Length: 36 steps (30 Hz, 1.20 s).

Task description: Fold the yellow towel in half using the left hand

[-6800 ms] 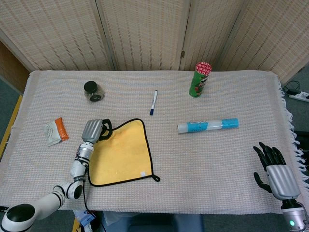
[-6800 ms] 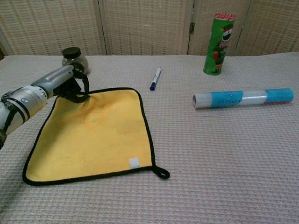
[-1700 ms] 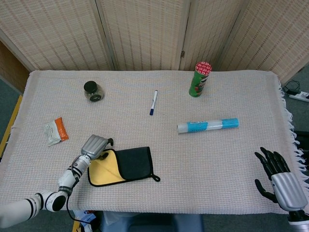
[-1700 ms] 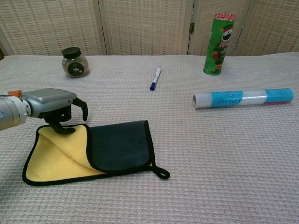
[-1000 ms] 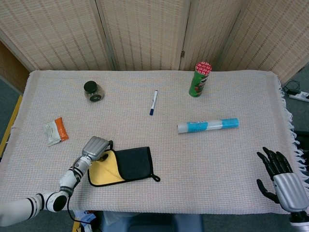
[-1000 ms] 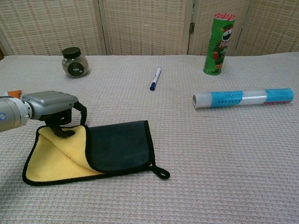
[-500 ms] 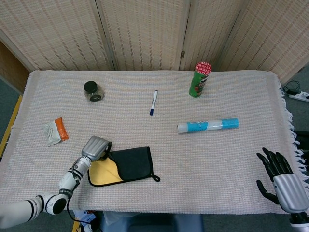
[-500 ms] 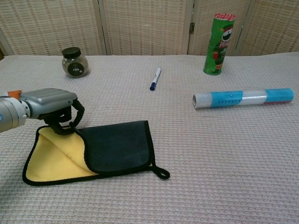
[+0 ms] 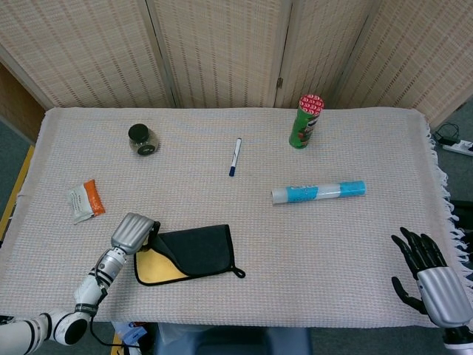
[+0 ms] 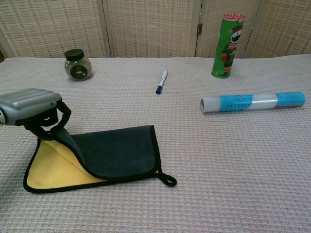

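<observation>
- Chest view: your left hand (image 10: pixel 30 108) pinches a corner of the yellow towel (image 10: pixel 53 170), lifted off the table (image 10: pixel 218 160) at the near-left.
- Towel: dark underside (image 10: pixel 116 153) turned over most of it; a yellow strip shows along the near-left edge.
- Progress, by judgement: fold mostly made; laying the held corner flush and letting go remain.
- Right hand (image 9: pixel 429 277): fingers spread, holding nothing, far right.
</observation>
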### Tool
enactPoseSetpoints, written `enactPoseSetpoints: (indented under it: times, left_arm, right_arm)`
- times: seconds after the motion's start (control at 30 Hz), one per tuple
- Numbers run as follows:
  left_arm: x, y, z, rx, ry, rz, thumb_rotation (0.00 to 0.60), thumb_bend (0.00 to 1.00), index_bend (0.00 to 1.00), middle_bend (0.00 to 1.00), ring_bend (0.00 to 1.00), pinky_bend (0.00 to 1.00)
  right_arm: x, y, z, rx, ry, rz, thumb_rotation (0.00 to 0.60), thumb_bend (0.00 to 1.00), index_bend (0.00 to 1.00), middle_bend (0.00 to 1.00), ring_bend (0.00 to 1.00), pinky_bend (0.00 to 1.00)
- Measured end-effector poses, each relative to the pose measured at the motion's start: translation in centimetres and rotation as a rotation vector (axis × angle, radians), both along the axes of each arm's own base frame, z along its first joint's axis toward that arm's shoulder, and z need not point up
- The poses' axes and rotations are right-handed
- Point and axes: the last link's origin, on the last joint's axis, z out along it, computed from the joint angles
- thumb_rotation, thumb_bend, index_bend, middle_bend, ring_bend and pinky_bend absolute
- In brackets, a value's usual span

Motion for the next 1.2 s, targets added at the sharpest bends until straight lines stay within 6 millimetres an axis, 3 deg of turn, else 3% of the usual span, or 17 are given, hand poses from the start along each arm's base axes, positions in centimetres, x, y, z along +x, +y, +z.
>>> enactPoseSetpoints:
  times: [0.23,0.53,0.87,0.93,1.13,1.2]
  left_arm:
    - [-1.4,-2.7,1.6,0.013,0.007,-0.008,0.6,0.4,0.7,1.0,1.0,1.0]
    - [-2.1,-6.4,1.1,-0.058,-0.002,-0.012,0.6,0.4,0.7,1.0,1.0,1.0]
    - [-1.7,-7.5,0.0,-0.095,-0.011,-0.023,0.6,0.4,0.67,1.0,1.0,1.0]
    - [-1.8,-7.6,0.0,-0.101,-0.004,-0.02,0.6,0.4,0.64,1.0,1.0,1.0]
    - [-2.2,-7.9,0.7,-0.094,0.011,-0.007,0.6,0.4,0.32,1.0,1.0,1.0]
    - [-2.2,-8.0,1.2,-0.083,0.009,-0.006,0.6,0.4,0.27,1.0,1.0,1.0]
  right_arm:
    - [0.2,0.0,-0.4,0.014,0.002,0.007,0.6,0.48,0.0,0.0,0.0,0.0]
    - [0.5,0.1,-0.6,0.02,0.003,0.018,0.6,0.48,0.0,0.0,0.0,0.0]
    - [0.5,0.5,-0.3,0.009,0.001,0.022,0.6,0.48,0.0,0.0,0.0,0.0]
    - [0.4,0.5,-0.2,0.007,0.001,0.021,0.6,0.48,0.0,0.0,0.0,0.0]
    - [0.4,0.5,-0.3,0.013,0.003,0.018,0.6,0.48,0.0,0.0,0.0,0.0]
    - [0.4,0.5,-0.4,0.017,0.004,0.018,0.6,0.48,0.0,0.0,0.0,0.0]
